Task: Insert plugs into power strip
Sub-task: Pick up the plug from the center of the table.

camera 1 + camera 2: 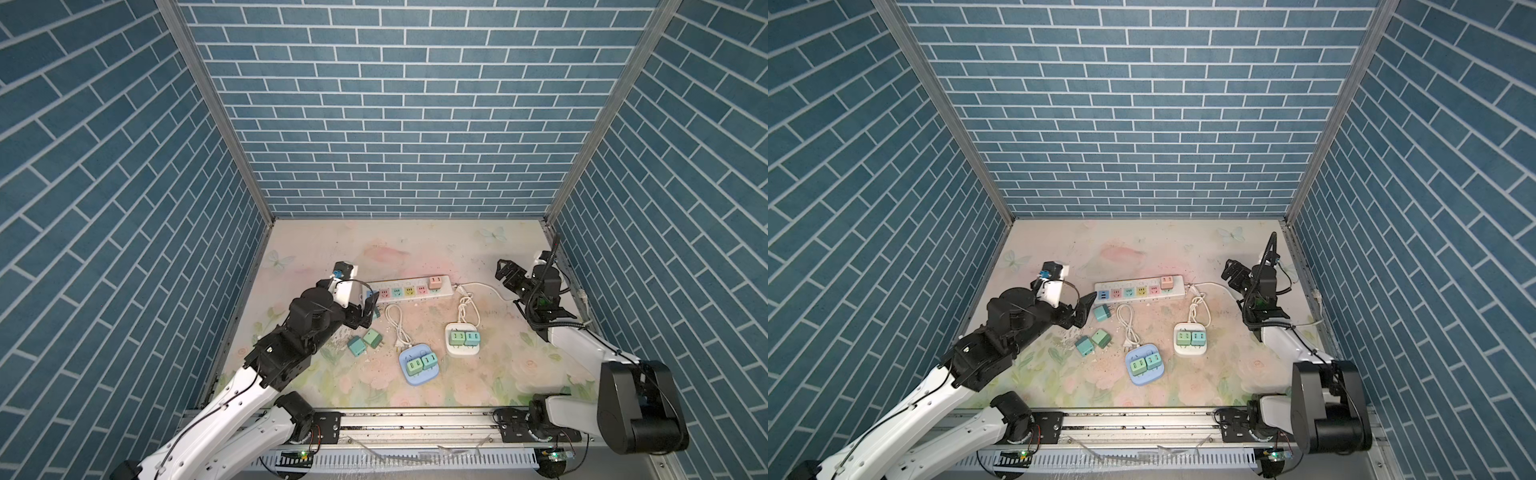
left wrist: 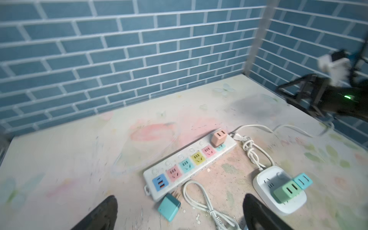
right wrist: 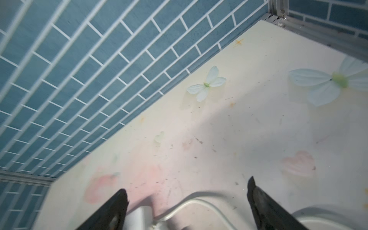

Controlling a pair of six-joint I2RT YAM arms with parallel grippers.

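The left gripper [image 2: 180,199] and right gripper [image 3: 187,186] stood wide open, empty. A teal plug [image 2: 169,207] lay tipped just beside the power strip [image 2: 191,165] (only the pink plug [image 2: 218,138] sat in it); grasping it sideways might misalign its prongs and shove the strip.

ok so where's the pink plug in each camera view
Top view: the pink plug stands in the long power strip, at the strip's right end in the picture.
Top view: same spot on the strip, nearer the picture's middle.
Left wrist: right of centre, at the strip's far end.
Right wrist: not in it.
Shared landmark: the long power strip, seen in all views, though only its end in the right wrist view.
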